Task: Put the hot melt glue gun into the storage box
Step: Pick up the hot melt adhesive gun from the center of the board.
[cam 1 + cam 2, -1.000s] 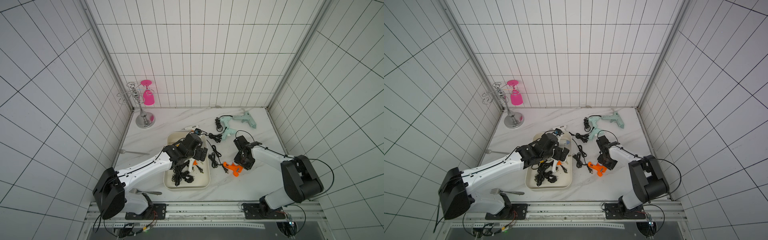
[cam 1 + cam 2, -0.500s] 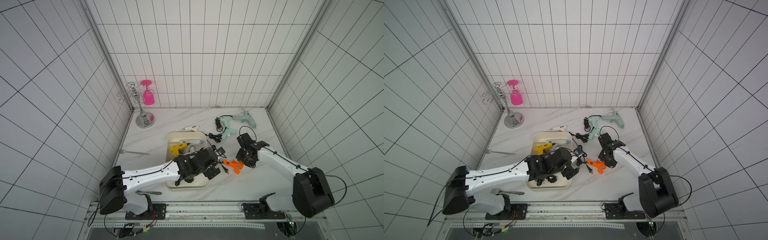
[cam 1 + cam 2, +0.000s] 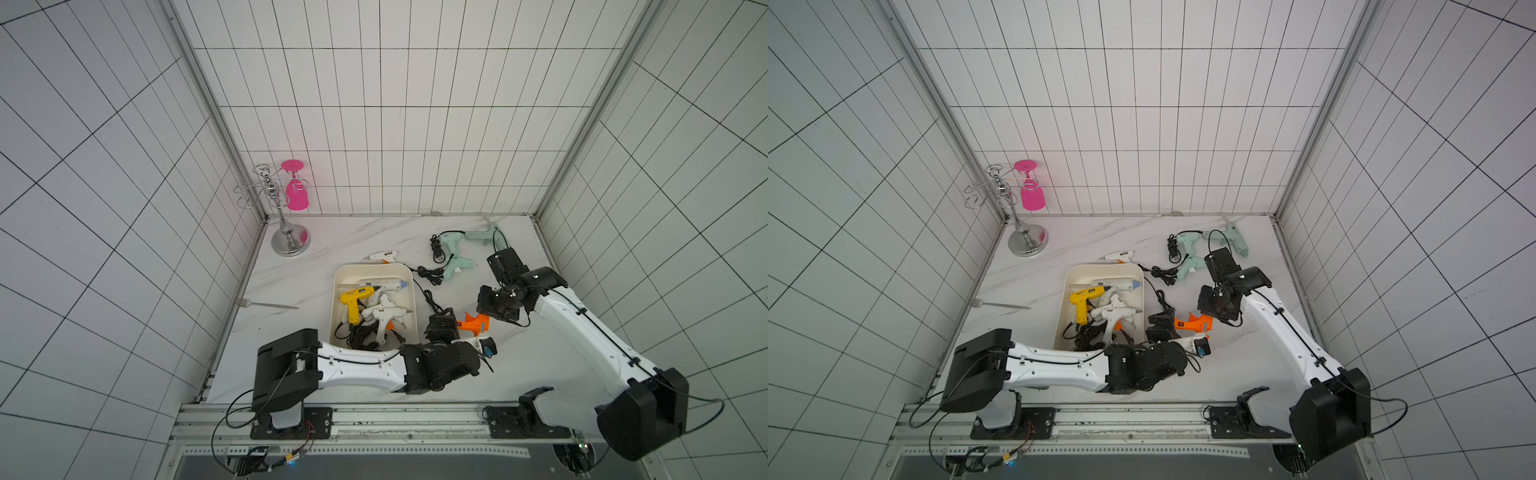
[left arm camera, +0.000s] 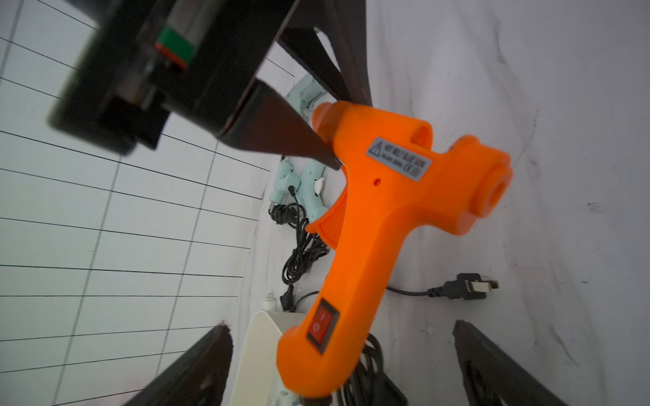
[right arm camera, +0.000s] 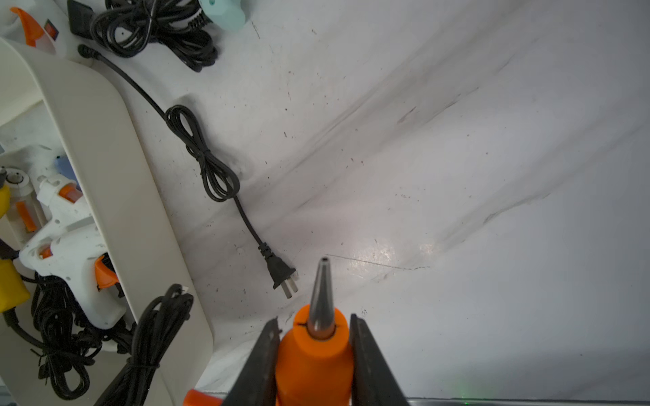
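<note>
**Camera Layout**

Top pair: high at the front, facing down toward the white-tiled back wall, taking in the whole white marbled tabletop; nearly identical coverage. Left wrist: very near, looking across the orange plastic glue gun toward the cream-white rounded plastic storage box. Right wrist: close, looking along that gun's nozzle; sharing gun and box with all.

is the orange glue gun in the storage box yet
No, the orange glue gun is outside the storage box, its nozzle end clamped in the right gripper.
</note>
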Available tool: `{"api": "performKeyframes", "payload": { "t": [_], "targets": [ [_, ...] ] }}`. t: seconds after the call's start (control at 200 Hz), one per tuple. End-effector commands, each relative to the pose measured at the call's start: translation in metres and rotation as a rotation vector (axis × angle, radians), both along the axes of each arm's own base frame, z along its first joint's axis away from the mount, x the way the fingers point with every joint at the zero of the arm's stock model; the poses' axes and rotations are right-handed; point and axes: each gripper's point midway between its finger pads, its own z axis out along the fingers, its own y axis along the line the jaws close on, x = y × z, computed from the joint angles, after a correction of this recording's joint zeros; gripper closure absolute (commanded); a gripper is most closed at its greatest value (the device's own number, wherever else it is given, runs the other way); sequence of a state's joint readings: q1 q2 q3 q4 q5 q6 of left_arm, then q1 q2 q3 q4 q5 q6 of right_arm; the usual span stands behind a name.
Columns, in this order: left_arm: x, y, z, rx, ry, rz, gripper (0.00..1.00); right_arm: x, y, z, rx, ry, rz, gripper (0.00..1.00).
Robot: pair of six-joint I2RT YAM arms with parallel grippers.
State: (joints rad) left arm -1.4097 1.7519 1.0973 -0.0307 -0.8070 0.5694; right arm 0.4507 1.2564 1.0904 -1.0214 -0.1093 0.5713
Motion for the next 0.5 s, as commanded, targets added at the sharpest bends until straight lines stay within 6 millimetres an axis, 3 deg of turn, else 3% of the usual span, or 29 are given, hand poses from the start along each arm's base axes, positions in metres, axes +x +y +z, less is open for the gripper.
{"api": "performKeyframes", "payload": {
  "t": [0.0, 0.28, 0.395, 0.495],
  "targets": [
    [0.010, -0.012, 0.021, 0.016, -0.170, 0.041, 0.01, -0.013, 0.008, 0.010, 0.059, 0.043, 0.061, 1.00],
    [0.014, -0.018, 0.000, 0.106, -0.180, 0.020, 0.07, -0.017, 0.011, 0.027, 0.060, 0.050, 0.138, 1.00],
    [0.022, -0.018, -0.007, 0.145, -0.196, 0.039, 0.21, -0.018, 0.014, 0.032, 0.073, 0.052, 0.161, 1.00],
    [0.033, -0.019, 0.001, 0.125, -0.225, 0.081, 0.36, -0.020, 0.016, 0.031, 0.076, 0.075, 0.179, 1.00]
  ]
}}
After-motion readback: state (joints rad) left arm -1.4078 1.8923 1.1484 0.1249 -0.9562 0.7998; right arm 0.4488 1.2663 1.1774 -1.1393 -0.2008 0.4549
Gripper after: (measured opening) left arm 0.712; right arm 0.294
